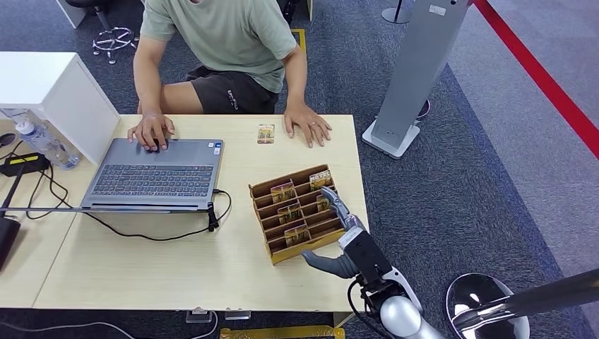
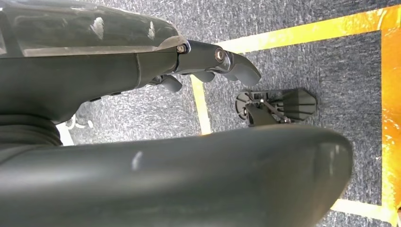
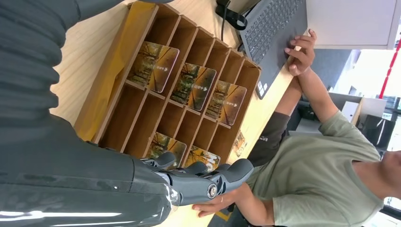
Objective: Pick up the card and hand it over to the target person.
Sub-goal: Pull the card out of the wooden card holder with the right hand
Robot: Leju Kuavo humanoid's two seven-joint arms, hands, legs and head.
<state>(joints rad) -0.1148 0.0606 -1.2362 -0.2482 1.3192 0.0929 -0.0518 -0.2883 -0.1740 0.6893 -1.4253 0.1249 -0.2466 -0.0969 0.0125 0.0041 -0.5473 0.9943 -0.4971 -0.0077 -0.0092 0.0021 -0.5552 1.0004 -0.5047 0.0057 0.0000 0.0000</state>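
Right robot hand at a slotted card rack on a pale wooden surface; a person seated opposite.

A brown cardboard rack with rows of slots (image 1: 297, 212) is set on the light wooden surface (image 1: 176, 261), near its right edge, with several printed cards (image 3: 153, 66) stood upright in its slots. The right robot hand (image 1: 337, 226) is placed at the rack's right side, fingers extended and spread, nothing gripped. One loose printed card (image 1: 265, 133) is laid flat near the far edge, between the hands of a person in a green shirt (image 1: 219, 35). A grey laptop (image 1: 159, 173) is positioned left of the rack. The left robot hand (image 2: 208, 66) is seen above grey carpet, fingers slightly curled, nothing held.
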